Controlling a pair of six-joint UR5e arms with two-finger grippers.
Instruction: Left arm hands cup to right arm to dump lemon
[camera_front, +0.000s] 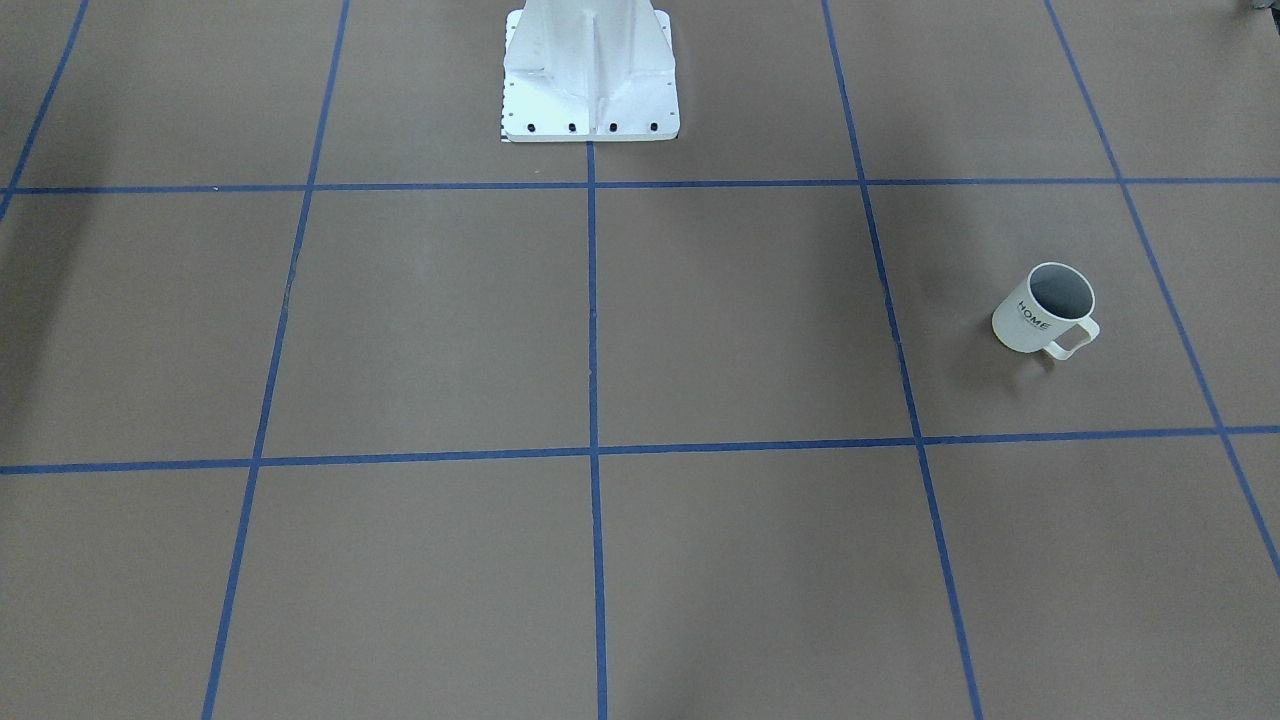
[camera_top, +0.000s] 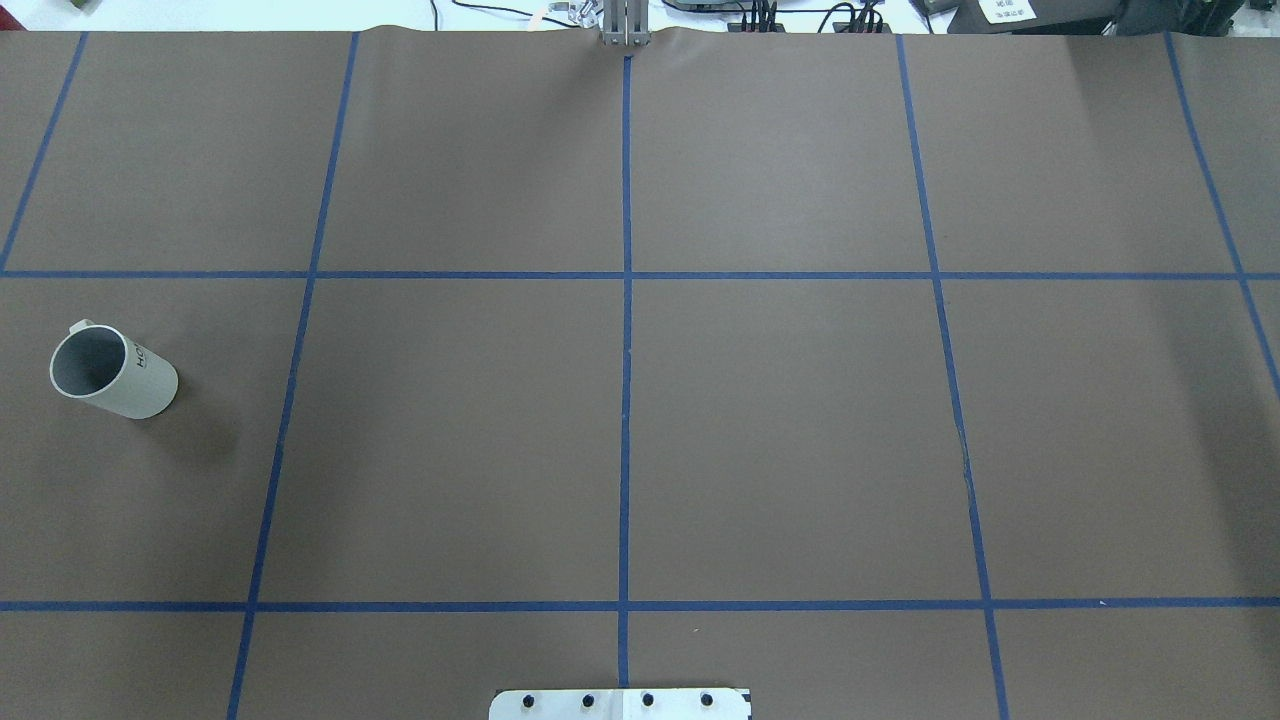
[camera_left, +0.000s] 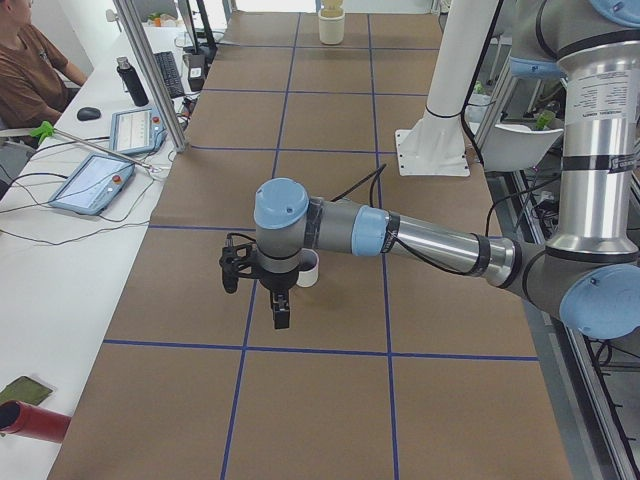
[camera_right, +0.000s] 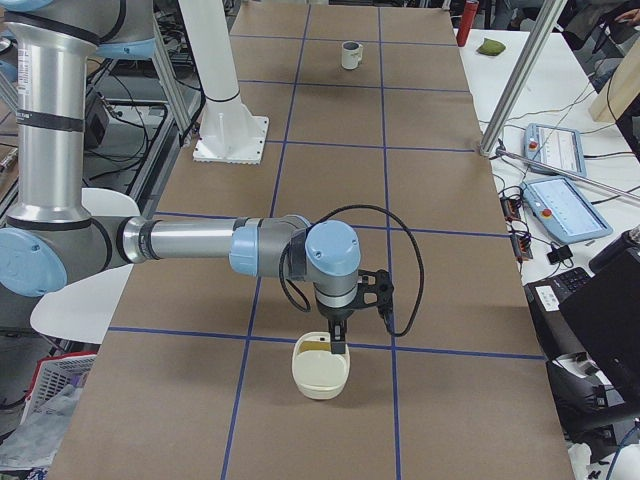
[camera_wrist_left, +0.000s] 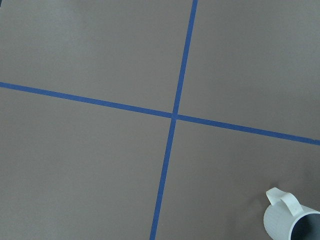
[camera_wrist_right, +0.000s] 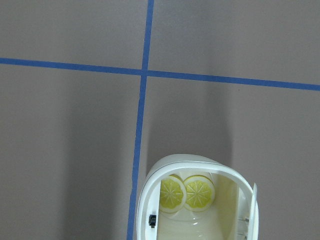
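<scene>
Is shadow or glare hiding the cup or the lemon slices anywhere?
Overhead view: cup sharp, soft shadow falling lower right, no glare. Left wrist view: cup cropped by the corner. Right wrist view: lemon slices clear, faint sheen on the bowl below them.

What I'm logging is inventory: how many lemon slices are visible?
2. Both sit side by side in the cream bowl: left slice, right slice. The mug interior is partly hidden.
</scene>
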